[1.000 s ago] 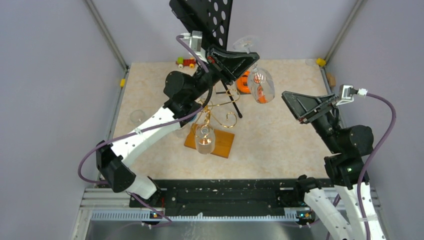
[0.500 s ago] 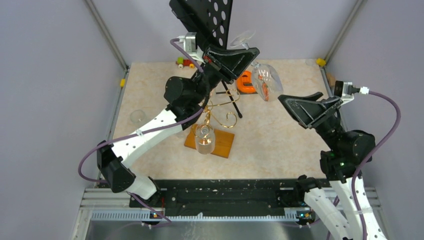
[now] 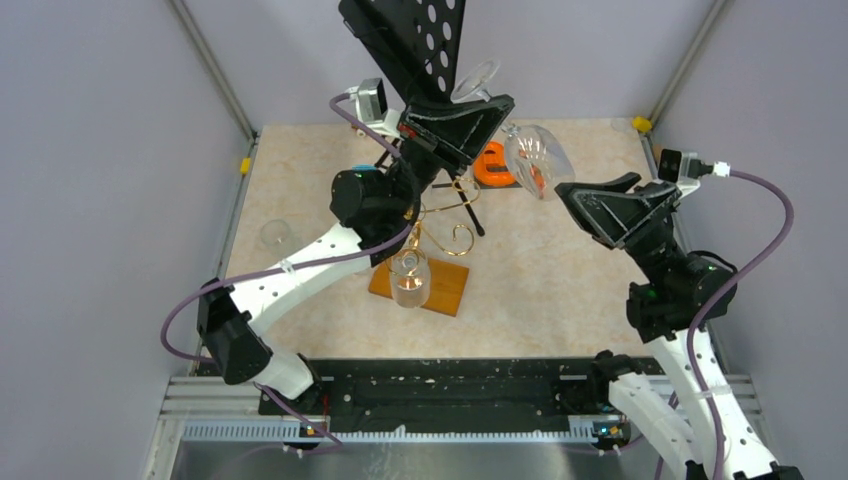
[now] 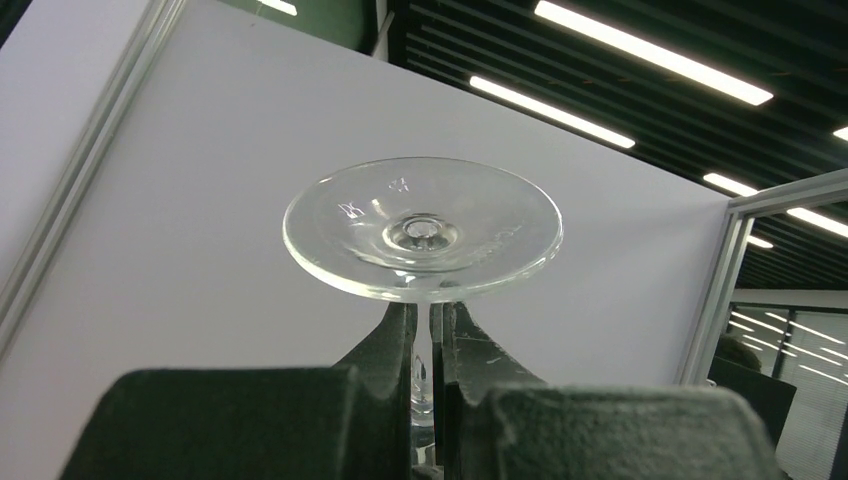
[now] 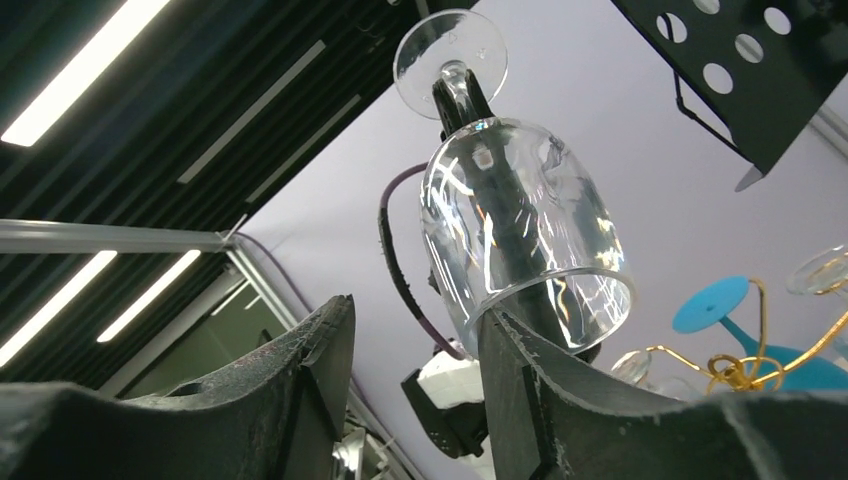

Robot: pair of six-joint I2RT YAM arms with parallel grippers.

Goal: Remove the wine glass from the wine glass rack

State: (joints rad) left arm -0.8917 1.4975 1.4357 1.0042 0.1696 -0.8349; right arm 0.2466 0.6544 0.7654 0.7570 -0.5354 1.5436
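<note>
My left gripper (image 3: 497, 104) is shut on the stem of a clear wine glass (image 3: 535, 158), held high and clear of the wine glass rack (image 3: 442, 222). The glass tilts, foot up and bowl down. In the left wrist view its round foot (image 4: 422, 228) sits just above my left gripper (image 4: 428, 318). The rack is gold wire on a wooden base (image 3: 448, 292), and a second glass (image 3: 409, 277) hangs from it. My right gripper (image 3: 588, 192) is open just below the bowl. In the right wrist view the bowl (image 5: 525, 230) sits at the right finger's tip, not between the jaws of my right gripper (image 5: 415, 310).
A black perforated music stand (image 3: 410, 40) rises at the back behind the left arm. An orange object (image 3: 492, 165) and a small toy train (image 3: 372, 125) lie on the far table. A clear glass (image 3: 272, 235) lies near the left wall.
The left arm has kept the glass in much the same place, tilting it more. The right gripper has risen toward the bowl and its jaws have narrowed.
</note>
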